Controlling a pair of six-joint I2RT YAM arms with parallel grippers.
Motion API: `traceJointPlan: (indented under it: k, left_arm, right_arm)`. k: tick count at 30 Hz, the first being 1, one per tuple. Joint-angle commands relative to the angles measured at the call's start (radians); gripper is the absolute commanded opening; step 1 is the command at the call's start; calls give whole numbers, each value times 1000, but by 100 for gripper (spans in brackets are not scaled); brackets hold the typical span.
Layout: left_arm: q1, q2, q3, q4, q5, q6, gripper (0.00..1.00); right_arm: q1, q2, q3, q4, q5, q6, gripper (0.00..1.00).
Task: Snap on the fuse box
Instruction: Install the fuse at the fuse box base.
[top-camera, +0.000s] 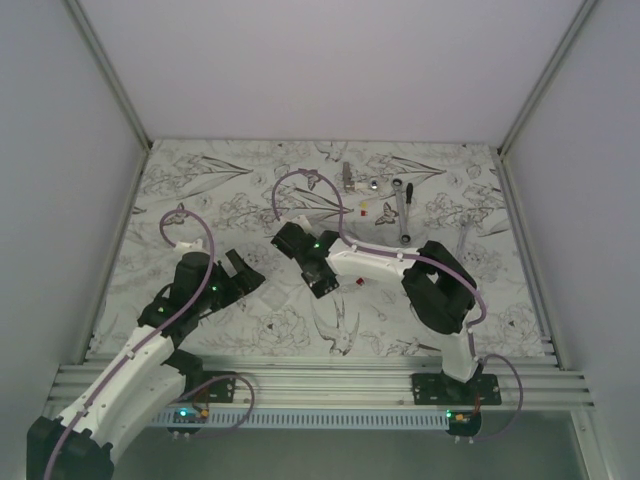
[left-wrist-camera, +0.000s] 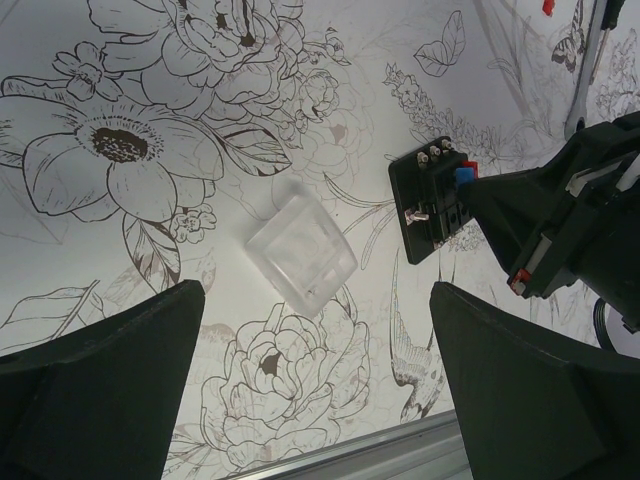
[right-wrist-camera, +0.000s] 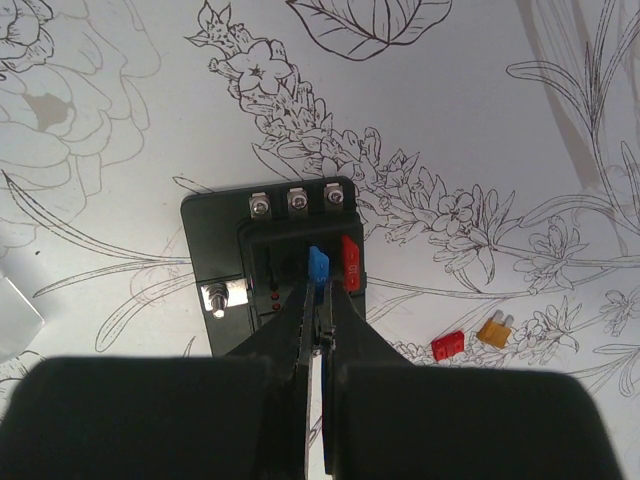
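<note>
Lying beside the fuse box (right-wrist-camera: 215, 235), which keeps blue and red fuses (right-wrist-camera: 318, 266), are loose fuses (right-wrist-camera: 447, 346); right gripper (right-wrist-camera: 320, 300) closed tight, left gripper (left-wrist-camera: 317, 290) wide.

Enclosed left, back and right by plain pale walls (top-camera: 330, 60), met at slim metal corner posts (top-camera: 109, 68). Spread across the whole worktop (top-camera: 200, 190) — a black-on-white line print of flowers, leaves and birds. Bounded at the near edge by ribbed aluminium rail (top-camera: 330, 380). Lit softly, evenly.

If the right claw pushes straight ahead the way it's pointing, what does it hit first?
Probably the blue fuse in the fuse box; the shut right claw aims straight at it and may be touching it.
</note>
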Motion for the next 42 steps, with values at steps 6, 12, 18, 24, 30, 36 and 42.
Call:
traceJointPlan:
  k: [6, 12, 18, 24, 30, 36, 42]
  left_arm:
    - [8, -5, -4, -22, 21, -5, 100]
    - [8, -7, -1, -22, 25, -15, 100]
    - [8, -22, -7, -21, 25, -29, 100]
    - [7, -35, -10, -22, 28, -34, 100]
    - [7, -38, -13, -24, 30, -36, 100]
    - [7, -44, -13, -22, 31, -39, 100]
    - [8, -45, -13, -23, 34, -42, 100]
  right_arm:
    - [10, 50, 50, -37, -23, -57, 0]
    - [12, 39, 46, -26, -11, -62, 0]
    - [27, 12, 18, 43, 18, -55, 0]
    - [32, -4, 7, 65, 22, -73, 0]
    - [35, -2, -14, 79, -14, -126, 0]
    - [35, -36, -65, 100, -14, -168, 0]
    - [35, -120, -126, 102, -16, -192, 0]
